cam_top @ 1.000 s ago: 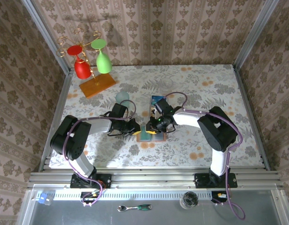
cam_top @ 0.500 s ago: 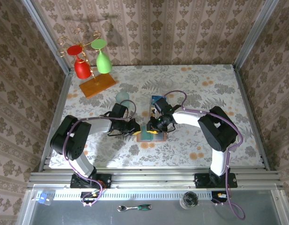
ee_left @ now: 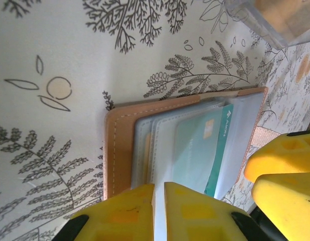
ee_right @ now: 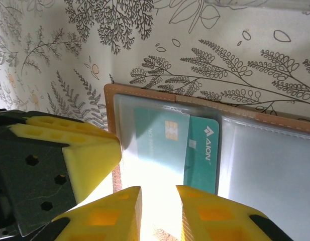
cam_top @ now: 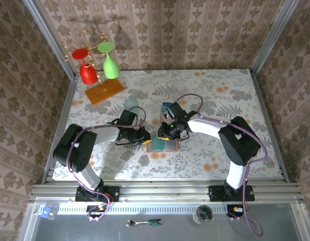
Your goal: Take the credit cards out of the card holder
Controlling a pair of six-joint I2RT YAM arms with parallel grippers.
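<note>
The brown card holder (cam_top: 162,145) lies open on the table between both grippers. In the left wrist view its brown border (ee_left: 117,150) frames clear pockets, and a teal credit card (ee_left: 197,150) sticks partway out of one. My left gripper (ee_left: 159,187) is shut on a pocket sleeve at the holder's edge and also shows from above (cam_top: 144,136). In the right wrist view the same teal card (ee_right: 201,150) juts from its pocket toward the holder's fold. My right gripper (ee_right: 159,190) stands open just over the glaring pocket, and from above it is over the holder (cam_top: 165,133). Another teal card (cam_top: 170,107) lies behind the holder.
A clear plastic box (ee_left: 265,15) sits just beyond the holder. An orange wooden rack base (cam_top: 104,92) with red and green glasses stands at the back left. A pale round lid (cam_top: 131,104) lies near my left arm. The left gripper's finger (ee_right: 69,150) crowds the right wrist view.
The right arm has shifted its wrist slightly up over the holder, and its elbow swung right. The left arm and the holder have stayed put.
</note>
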